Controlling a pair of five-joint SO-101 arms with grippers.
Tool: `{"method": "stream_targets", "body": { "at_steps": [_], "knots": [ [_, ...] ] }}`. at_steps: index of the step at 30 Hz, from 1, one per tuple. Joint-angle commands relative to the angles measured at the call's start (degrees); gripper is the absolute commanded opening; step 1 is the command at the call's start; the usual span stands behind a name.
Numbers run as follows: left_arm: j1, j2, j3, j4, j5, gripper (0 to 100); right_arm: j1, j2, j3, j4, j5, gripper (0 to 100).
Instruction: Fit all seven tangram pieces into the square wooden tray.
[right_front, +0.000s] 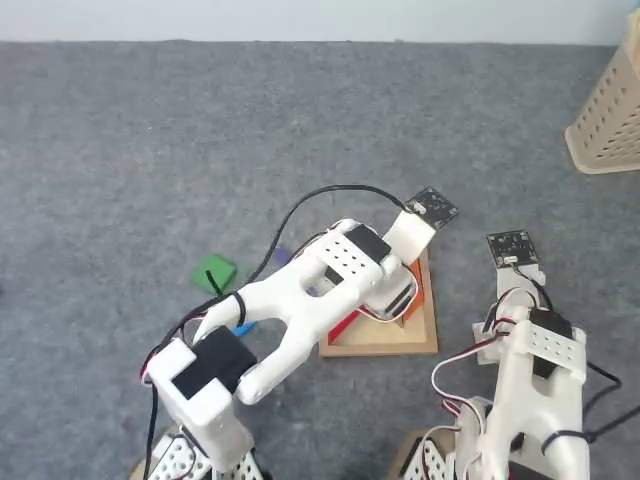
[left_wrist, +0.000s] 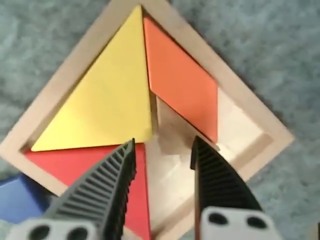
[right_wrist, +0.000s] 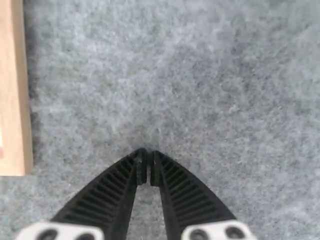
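Your right gripper (right_wrist: 145, 152) sits low over the grey carpet (right_front: 150, 130) with its claw pressed together and holding nothing, the square wooden tray (right_wrist: 12, 90) just beside it. Your left gripper (left_wrist: 163, 142) hangs over the tray (left_wrist: 67, 70), claw apart and empty, above a small plain wooden triangle.

Four pieces lie inside the tray:
- The red wooden triangle (left_wrist: 62, 162) is partly under one finger.
- The large yellow wooden triangle (left_wrist: 107, 95) lies edge to edge with the red one.
- The orange wooden parallelogram (left_wrist: 182, 82) lies against the yellow triangle's other side.
- The small plain wooden triangle lies beside the orange parallelogram.

A blue wooden piece (left_wrist: 17, 200) rests on the carpet just outside the tray's rim. Farther out, a green wooden piece (right_front: 213, 272) lies apart from the tray, and a small purple piece (right_front: 281, 256) peeks out beside the left arm. At the far right edge stands a pale perforated container (right_front: 610, 110).
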Motion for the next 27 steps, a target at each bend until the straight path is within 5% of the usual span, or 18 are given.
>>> {"method": "stream_targets", "body": {
  "at_steps": [1, 17, 27],
  "knots": [
    [-0.53, -0.35, -0.31, -2.11, -0.88, 17, 0.84, -1.54, 0.0, -0.84, 0.62, 2.0],
    [-5.89, 8.0, -9.71, -0.62, -3.08, 17, 0.84, -1.54, 0.0, -0.84, 0.62, 2.0],
    [-5.98, -9.93, -8.04, 5.01, -5.8, 17, 0.84, -1.54, 0.0, -0.84, 0.62, 2.0]
  ]
}}
